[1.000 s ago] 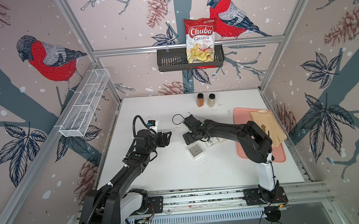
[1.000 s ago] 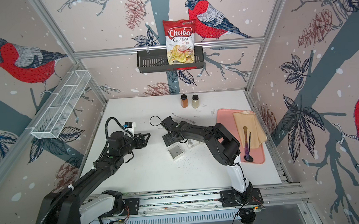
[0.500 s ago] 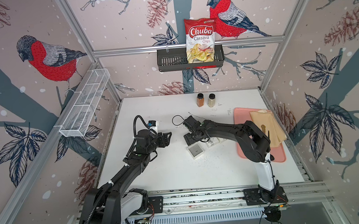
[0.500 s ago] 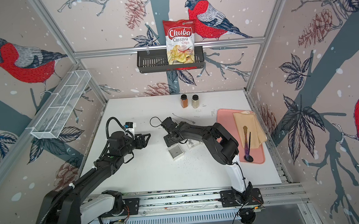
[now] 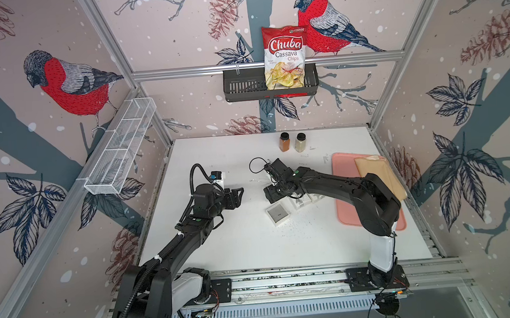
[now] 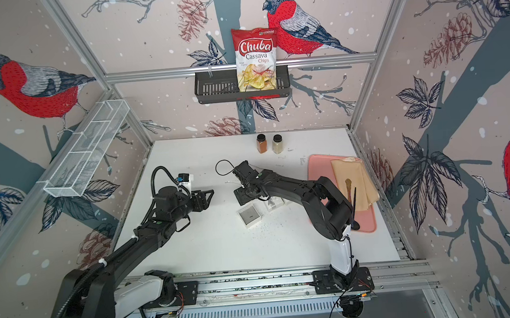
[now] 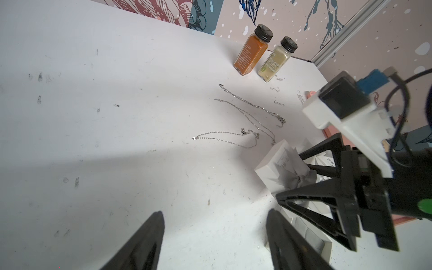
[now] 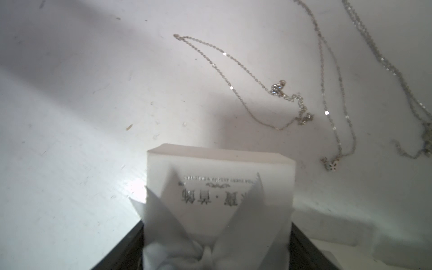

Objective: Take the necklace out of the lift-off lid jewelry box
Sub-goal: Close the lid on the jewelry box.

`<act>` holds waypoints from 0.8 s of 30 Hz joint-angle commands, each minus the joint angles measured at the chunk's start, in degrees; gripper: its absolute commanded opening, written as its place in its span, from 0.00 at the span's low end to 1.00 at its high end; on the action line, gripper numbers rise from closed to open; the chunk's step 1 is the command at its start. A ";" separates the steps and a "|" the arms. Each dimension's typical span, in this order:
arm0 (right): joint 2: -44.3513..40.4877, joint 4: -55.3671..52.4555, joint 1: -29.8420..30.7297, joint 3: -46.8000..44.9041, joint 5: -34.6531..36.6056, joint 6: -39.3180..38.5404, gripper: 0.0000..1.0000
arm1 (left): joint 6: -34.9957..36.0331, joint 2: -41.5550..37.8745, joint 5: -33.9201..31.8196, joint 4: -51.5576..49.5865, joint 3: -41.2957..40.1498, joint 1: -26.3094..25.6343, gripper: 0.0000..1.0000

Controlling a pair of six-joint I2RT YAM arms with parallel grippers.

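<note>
- Both top views: your left gripper [image 5: 240, 196] [image 6: 210, 196] is hovering, jaws spread.
- Left wrist view: your right gripper [image 7: 289, 175] is holding the bow-topped jewelry box [image 7: 273, 163] above the table [image 7: 117, 140].
- Right wrist view: its jaws are pinching that box [image 8: 219, 168]; loose necklaces [image 8: 224, 54] are lying beyond.

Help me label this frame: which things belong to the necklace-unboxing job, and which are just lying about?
Job: bow-topped jewelry box; right gripper gripping it; loose necklaces nearby.
Lying about: two spice bottles; chips bag; pink tray; beige cloth; opened box.
</note>
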 commanded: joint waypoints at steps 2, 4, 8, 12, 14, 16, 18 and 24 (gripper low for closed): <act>-3.61 -0.36 0.36 -2.39 -3.73 -1.43 0.77 | -0.42 -0.26 -1.01 2.54 0.24 0.05 0.73; -5.06 -0.96 0.51 -3.73 -3.87 -1.28 0.78 | -0.39 -0.14 -1.09 2.53 0.52 0.01 0.73; -7.20 -0.30 1.23 -7.32 -3.69 -0.22 0.78 | -0.66 0.20 -1.06 2.55 1.08 0.01 0.73; -8.76 0.66 2.81 -10.40 -3.73 1.09 0.78 | -1.05 0.52 -0.76 2.77 1.28 0.03 0.73; -9.35 1.33 3.60 -11.41 -3.65 1.85 0.78 | -1.23 0.57 -0.51 2.88 1.34 0.02 0.73; -9.54 2.08 4.13 -12.30 -3.74 2.51 0.78 | -1.24 0.64 -0.32 2.89 1.43 0.02 0.73; -9.44 2.29 4.66 -12.61 -3.83 2.86 0.78 | -1.37 0.64 -0.24 2.80 1.47 0.03 0.73; -9.62 2.28 5.44 -13.44 -3.26 3.58 0.79 | -1.75 -0.09 -0.22 2.63 0.98 0.03 0.73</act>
